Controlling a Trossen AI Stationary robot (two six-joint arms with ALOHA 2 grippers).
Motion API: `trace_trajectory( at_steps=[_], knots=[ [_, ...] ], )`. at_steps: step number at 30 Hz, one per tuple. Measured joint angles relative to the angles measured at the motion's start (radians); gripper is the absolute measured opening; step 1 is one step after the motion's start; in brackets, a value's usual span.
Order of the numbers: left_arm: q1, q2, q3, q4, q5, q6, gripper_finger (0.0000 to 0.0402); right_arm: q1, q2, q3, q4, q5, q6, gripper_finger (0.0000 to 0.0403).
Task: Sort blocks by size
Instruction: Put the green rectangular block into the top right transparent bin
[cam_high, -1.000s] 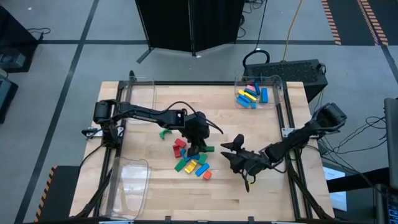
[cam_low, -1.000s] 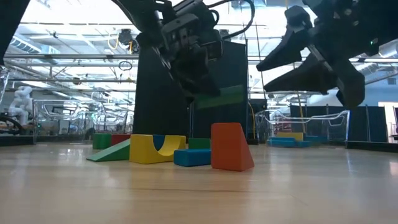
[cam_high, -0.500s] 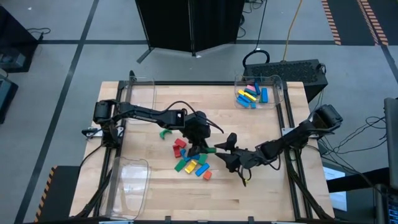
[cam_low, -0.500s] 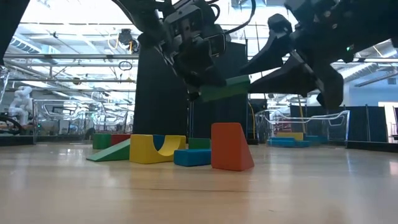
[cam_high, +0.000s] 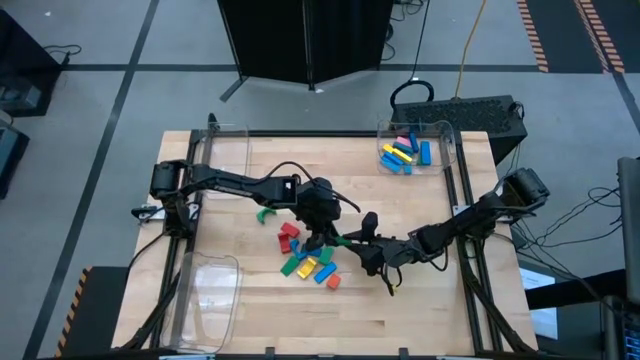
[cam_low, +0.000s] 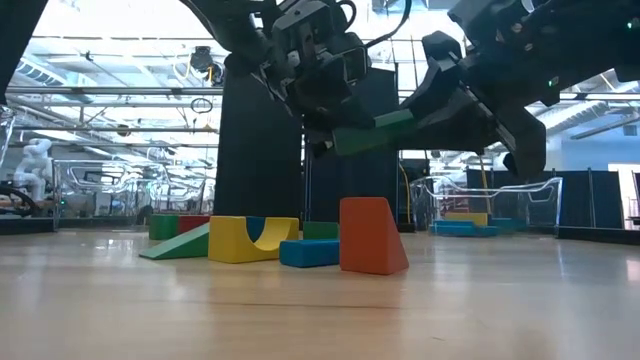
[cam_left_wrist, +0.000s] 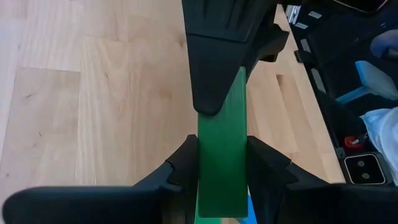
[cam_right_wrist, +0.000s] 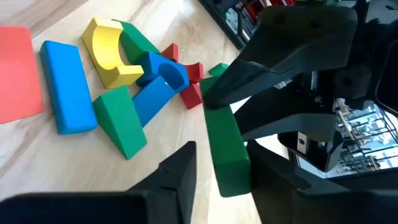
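A green bar block (cam_low: 375, 130) hangs above the pile of coloured blocks (cam_high: 305, 260) in the middle of the table. My left gripper (cam_left_wrist: 222, 158) is shut on one end of it. My right gripper (cam_right_wrist: 224, 171) has come in from the table's right. Its two fingers stand on either side of the bar's free end (cam_right_wrist: 227, 168), with a thin gap showing beside one finger. The pile holds a blue bar (cam_right_wrist: 65, 87), a yellow arch (cam_right_wrist: 109, 56), a green wedge (cam_right_wrist: 121, 127) and red pieces, all lying on the wood. My left gripper pinches the green bar's two long sides (cam_left_wrist: 222, 177) between its two fingers, near the end toward the table's left. The fingers slant down from the left and lie along the bar. The bar is lifted clear of the pile, its free end pointing right and slightly up. My right gripper has one finger (cam_left_wrist: 214, 74) over the bar's free end; I cannot tell whether it touches.
A clear bin (cam_high: 445, 140) with several blocks stands at the far right corner. One clear bin (cam_high: 212, 290) stands at the near left and another (cam_high: 228, 150) at the far left. A green arch (cam_high: 265, 213) lies left of the pile. An orange wedge (cam_low: 370, 235) stands nearest the low camera.
My right gripper has moved toward the table's left, up to the green bar, and its fingers have narrowed around the bar's free end. My left gripper has stayed in place but tipped, so the bar's free end has risen a little.
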Motion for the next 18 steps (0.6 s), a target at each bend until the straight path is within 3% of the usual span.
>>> trace_trajectory(
  at_steps=[10, 18],
  knots=[
    [0.000, 0.000, 0.000, 0.002, 0.002, -0.008, 0.0098, 0.001, 0.000, 0.001, -0.002, 0.000, 0.001, 0.0051],
    [0.008, 0.000, 0.000, -0.005, -0.010, -0.024, 0.0126, 0.001, 0.000, 0.001, -0.005, 0.023, 0.035, 0.0048]
  ],
)
